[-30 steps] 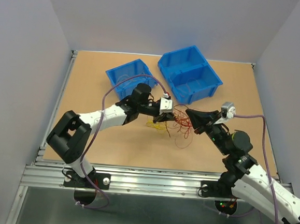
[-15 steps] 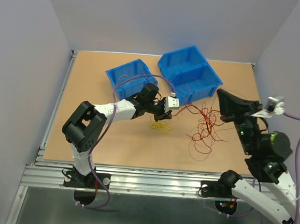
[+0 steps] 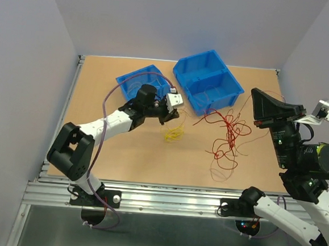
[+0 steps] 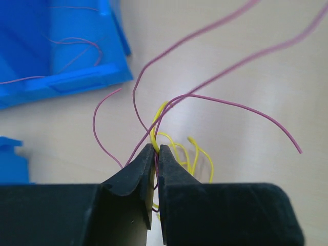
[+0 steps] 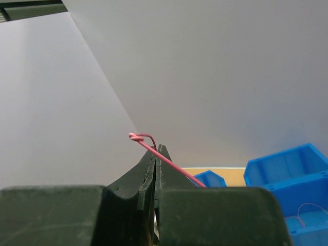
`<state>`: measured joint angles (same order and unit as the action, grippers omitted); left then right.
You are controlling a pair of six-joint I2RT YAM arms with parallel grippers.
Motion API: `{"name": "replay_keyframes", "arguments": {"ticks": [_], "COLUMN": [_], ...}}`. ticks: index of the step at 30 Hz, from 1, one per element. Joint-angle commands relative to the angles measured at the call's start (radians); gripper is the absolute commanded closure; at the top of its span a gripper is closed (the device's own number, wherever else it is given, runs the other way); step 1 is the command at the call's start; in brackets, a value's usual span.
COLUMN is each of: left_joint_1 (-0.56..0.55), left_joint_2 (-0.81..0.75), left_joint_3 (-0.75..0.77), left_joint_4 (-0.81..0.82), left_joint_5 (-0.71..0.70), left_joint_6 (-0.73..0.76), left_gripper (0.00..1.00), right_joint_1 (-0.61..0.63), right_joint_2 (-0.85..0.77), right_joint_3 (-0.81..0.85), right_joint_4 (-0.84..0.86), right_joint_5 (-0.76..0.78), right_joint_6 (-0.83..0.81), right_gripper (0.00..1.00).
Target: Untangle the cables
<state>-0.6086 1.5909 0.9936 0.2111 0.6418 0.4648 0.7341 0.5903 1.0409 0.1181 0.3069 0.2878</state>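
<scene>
Well, my left gripper (image 4: 156,154) was pinched shut on a dark red wire (image 4: 205,97) with yellow wires (image 4: 177,146) caught alongside, dangling just below it. My right gripper (image 5: 156,154), raised high, was clamped on one red wire (image 5: 179,168). The red tangle (image 3: 227,133) trailed below it onto the tabletop (image 3: 122,154). These strands looked feather-light, springy and snag-prone; I judged free ends the best hold.
</scene>
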Motion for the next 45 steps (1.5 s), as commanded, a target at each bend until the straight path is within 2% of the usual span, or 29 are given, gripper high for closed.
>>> {"name": "replay_keyframes", "arguments": {"ticks": [1,5,12,14,18,22,29,31,33,35,38,43,45], "left_joint_1": [0.105,0.239,0.404,0.461,0.642,0.728,0.796,0.813,0.819,0.810,0.770,0.701,0.681], "left_joint_2": [-0.086,-0.152,-0.293,-0.336,-0.425,-0.528,-0.597,-0.600,-0.609,-0.611,-0.606,-0.629,-0.643], "left_joint_3": [-0.003,-0.032,-0.142,-0.154,-0.214,-0.277,-0.302,-0.305,-0.323,-0.354,-0.358,-0.383,-0.389], "left_joint_4": [0.114,0.149,0.197,0.200,0.220,0.246,0.255,0.263,0.296,0.384,0.387,0.381,0.363], "left_joint_5": [-0.035,0.024,-0.014,0.013,0.094,0.122,0.102,0.154,0.234,0.392,0.502,0.554,0.588], "left_joint_6": [-0.141,-0.247,-0.325,-0.344,-0.382,-0.403,-0.431,-0.448,-0.456,-0.485,-0.471,-0.399,-0.350], "left_gripper": [1.00,1.00,1.00,1.00,1.00,1.00,1.00,1.00,1.00,1.00,1.00,1.00,0.92], "right_joint_1": [0.005,0.004,0.004,0.004,0.004,0.004,0.004,0.004,0.004,0.004,0.004,0.004,0.004], "right_joint_2": [-0.010,-0.038,-0.156,-0.182,-0.239,-0.288,-0.356,-0.371,-0.362,-0.340,-0.278,-0.098,-0.018], "right_joint_3": [0.068,0.070,0.031,0.024,0.019,-0.001,-0.059,-0.074,-0.084,-0.094,-0.093,-0.021,-0.007], "right_joint_4": [-0.001,-0.005,-0.005,-0.005,-0.005,-0.005,-0.002,0.006,0.006,0.006,0.006,-0.011,-0.026], "right_joint_5": [0.044,0.073,0.188,0.210,0.265,0.327,0.492,0.502,0.483,0.453,0.411,0.284,0.252], "right_joint_6": [0.024,0.033,0.025,0.019,0.002,0.002,0.028,0.014,-0.004,-0.019,-0.027,-0.061,-0.047], "right_gripper": [1.00,0.99,1.00,1.00,1.00,1.00,1.00,1.00,0.99,0.99,0.99,0.99,0.99]}}
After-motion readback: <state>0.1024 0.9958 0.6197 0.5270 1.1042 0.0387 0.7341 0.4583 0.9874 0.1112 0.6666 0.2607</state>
